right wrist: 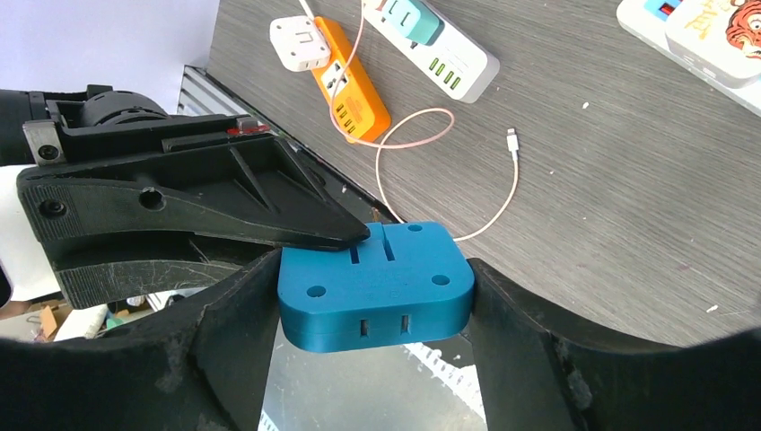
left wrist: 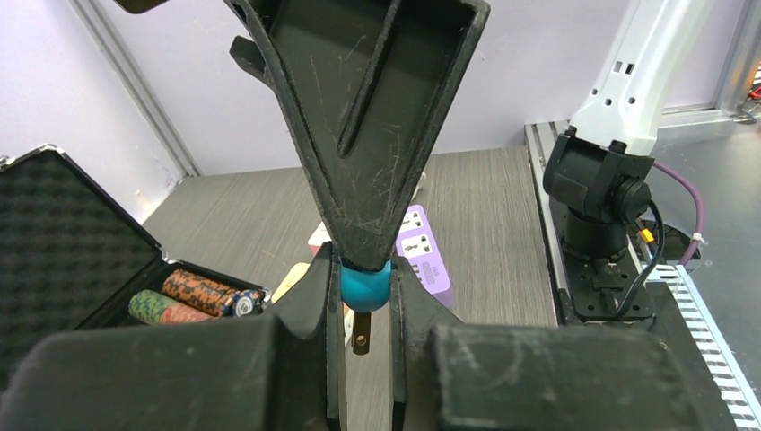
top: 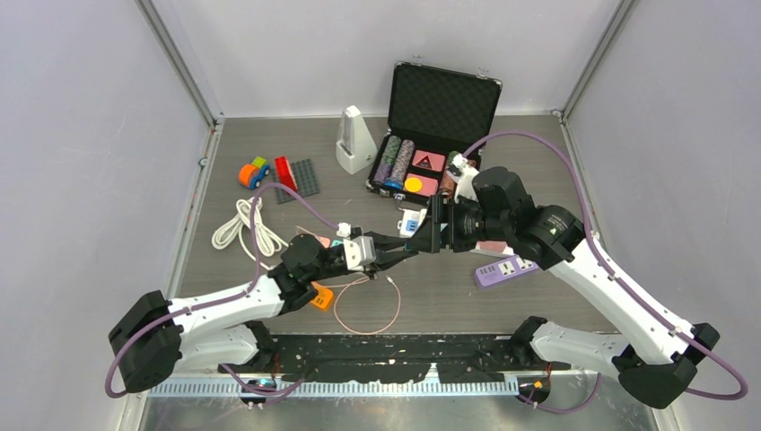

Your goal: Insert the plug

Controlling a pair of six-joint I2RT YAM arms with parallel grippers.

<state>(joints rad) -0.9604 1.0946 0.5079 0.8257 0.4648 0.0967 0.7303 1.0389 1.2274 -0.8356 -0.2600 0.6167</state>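
Note:
The plug (right wrist: 377, 296) is a flat blue block held in the air between the two arms. A brass prong (left wrist: 362, 330) sticks out of its end in the left wrist view. My left gripper (left wrist: 366, 269) is nearly shut at the plug's edge, and one of its black fingers (right wrist: 224, 202) lies across the top of the block. My right gripper (right wrist: 372, 269) has a finger pressed against each side edge of the block. In the top view the left gripper (top: 408, 254) and right gripper (top: 429, 235) meet tip to tip above the table's middle.
A purple power strip (top: 505, 268) lies under the right arm. An orange power strip (right wrist: 354, 85), a white one (right wrist: 440, 45) and a looped pink cable (right wrist: 431, 153) lie below. An open black case (top: 440, 117), a metronome (top: 352, 139) and a coiled white cord (top: 242, 224) sit behind.

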